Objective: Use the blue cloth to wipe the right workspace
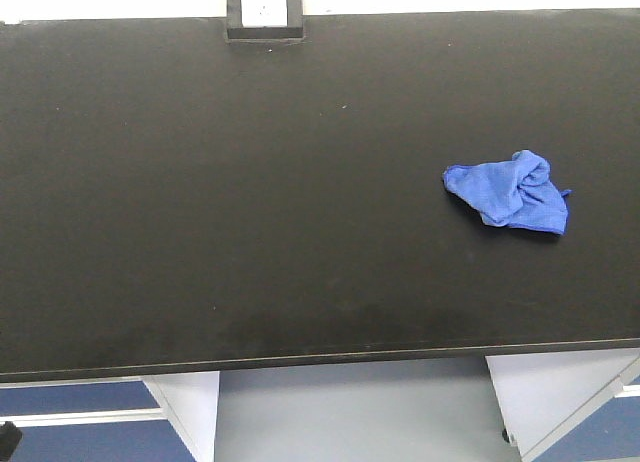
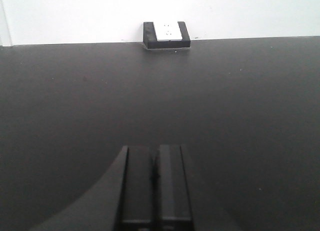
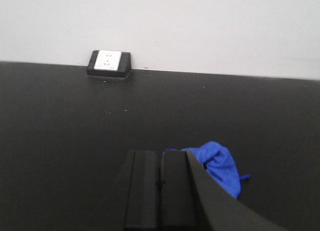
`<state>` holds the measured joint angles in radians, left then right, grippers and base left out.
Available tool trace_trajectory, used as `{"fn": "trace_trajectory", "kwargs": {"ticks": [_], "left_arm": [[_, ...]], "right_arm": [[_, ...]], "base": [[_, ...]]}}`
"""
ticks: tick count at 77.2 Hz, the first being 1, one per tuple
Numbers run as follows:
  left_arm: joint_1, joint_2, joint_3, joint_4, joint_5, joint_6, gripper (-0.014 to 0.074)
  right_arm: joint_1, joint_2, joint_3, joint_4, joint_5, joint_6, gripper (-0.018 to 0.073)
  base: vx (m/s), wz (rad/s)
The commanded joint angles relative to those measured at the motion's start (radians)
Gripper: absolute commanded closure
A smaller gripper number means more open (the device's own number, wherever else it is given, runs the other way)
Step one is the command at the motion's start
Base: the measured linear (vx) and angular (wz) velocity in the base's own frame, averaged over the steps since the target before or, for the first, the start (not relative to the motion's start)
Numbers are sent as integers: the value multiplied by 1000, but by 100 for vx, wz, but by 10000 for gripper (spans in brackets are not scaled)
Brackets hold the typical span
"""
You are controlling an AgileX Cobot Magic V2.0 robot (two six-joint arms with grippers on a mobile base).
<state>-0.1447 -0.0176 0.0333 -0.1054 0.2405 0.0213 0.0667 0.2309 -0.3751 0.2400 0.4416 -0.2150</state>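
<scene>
Both tools [image 2: 156, 188] [image 3: 160, 191] — jaws together

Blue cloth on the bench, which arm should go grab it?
Probably the right. The blue cloth lies just ahead of the right gripper, whose jaws are closed. The left gripper sees only bare benchtop and the socket box.

A wide matte black bench [image 1: 200, 202] fills the front view, its far edge against a white wall. A crumpled blue cloth [image 1: 510, 190] lies on its right side, well apart from the black-framed white socket box [image 1: 264, 12] at the far edge, left of centre.
</scene>
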Motion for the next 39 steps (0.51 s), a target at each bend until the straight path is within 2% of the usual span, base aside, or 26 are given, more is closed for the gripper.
{"fn": "trace_trajectory", "kwargs": {"ticks": [1,9,18,25,39], "left_arm": [[-6,0,-25,-5,-79,1,603],[-6,0,-25,-5,-79,1,603],[-6,0,-25,-5,-79,1,603],[-6,0,-25,-5,-78,1,603],[-6,0,-25,-5,-78,1,603]], "right_arm": [[-3,-45,110,-8,-221,51,567],[-3,-133,273,-9,-328,69,567],[-3,-242,389,-20,-344,75,567],[-3,-248,421,-29,-325,77,567],[-3,-251,420,-106,-294,82,567]], "base": [[0,0],[0,0],[0,0],[0,0],[0,0]]}}
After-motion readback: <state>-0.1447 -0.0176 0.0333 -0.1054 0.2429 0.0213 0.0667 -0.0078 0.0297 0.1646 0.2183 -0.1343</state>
